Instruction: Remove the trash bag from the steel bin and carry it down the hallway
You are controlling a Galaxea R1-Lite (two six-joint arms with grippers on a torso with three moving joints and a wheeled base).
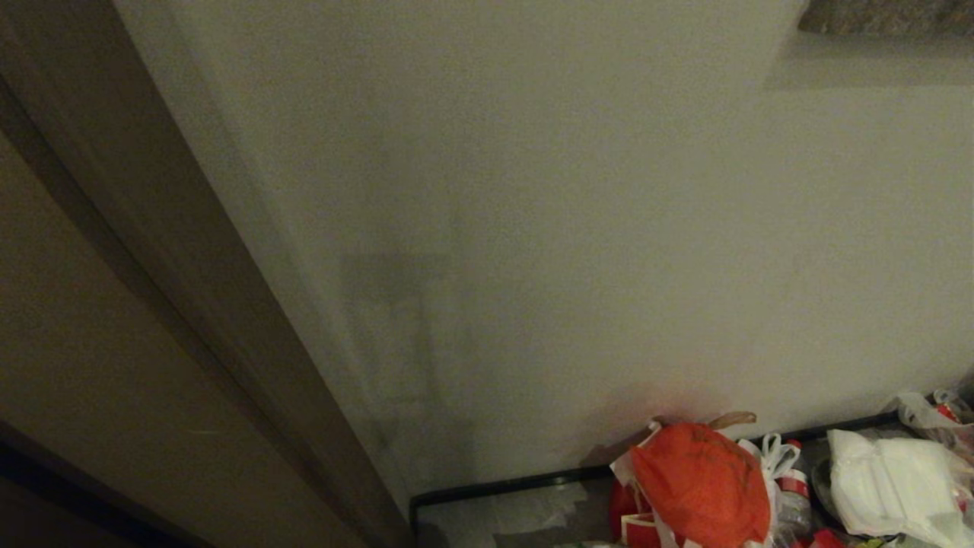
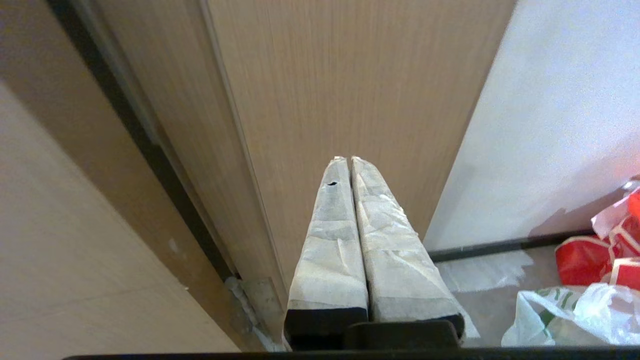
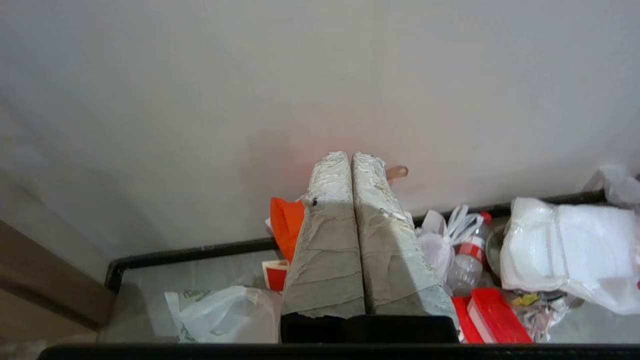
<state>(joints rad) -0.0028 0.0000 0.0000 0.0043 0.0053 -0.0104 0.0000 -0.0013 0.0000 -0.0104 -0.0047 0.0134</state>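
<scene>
Head view first: you are looking at an off-white wall (image 1: 533,228) with a brown wooden door (image 1: 114,320) at your left, and neither arm shows. Low on the right, against the dark baseboard (image 1: 502,487), litter is heaped on the floor: a red-orange bag (image 1: 700,479), a small plastic bottle (image 1: 793,487) and a crumpled white wrapper (image 1: 890,479). You will find no steel bin here, so the bag's starting place cannot be confirmed.

Left wrist view: your left pincer (image 2: 348,159) points at the door (image 2: 350,90), its two wrapped fingers pressed together with nothing between them. That looks like a parked pose, not a reach. Down by the floor, past the fingers, a thin translucent white bag with green printing (image 2: 565,315) lies slumped beside red cartons (image 2: 580,260). I take this to be loose litter, not the trash bag from the bin.

Right wrist view: your right pincer (image 3: 349,155) is likewise closed tight and empty, aimed at the wall (image 3: 250,100) above the heap. The thin white bag (image 3: 225,315) lies crumpled on the grey floor (image 3: 200,275), near the fingers but apart from them. A red box (image 3: 495,317) and the bottle (image 3: 467,260) sit on the other side.

With both pincers empty, the pick-up has not begun, in my judgement.
</scene>
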